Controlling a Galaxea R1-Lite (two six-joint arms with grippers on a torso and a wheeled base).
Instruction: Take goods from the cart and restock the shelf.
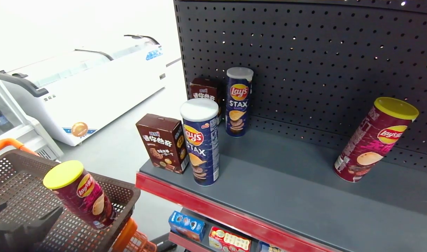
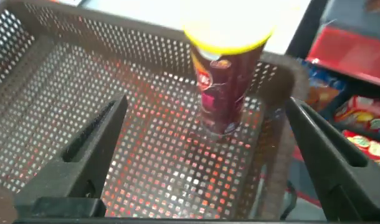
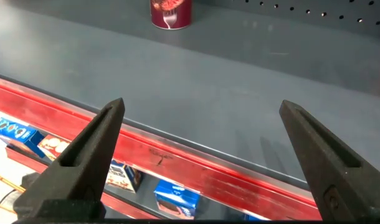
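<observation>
Maroon with a yellow lid, the chip can (image 2: 224,81) stands tilted in the cart's brown basket (image 2: 47,74) — the left gripper (image 2: 205,104), spread wide, faces it, seemingly lined up for a grasp. The right gripper (image 3: 202,107), equally wide and empty, hangs at the shelf (image 3: 177,81) front.

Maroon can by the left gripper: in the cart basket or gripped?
In the basket, ungripped. The maroon can stands on the basket floor; the left gripper is open, not touching it.
</observation>
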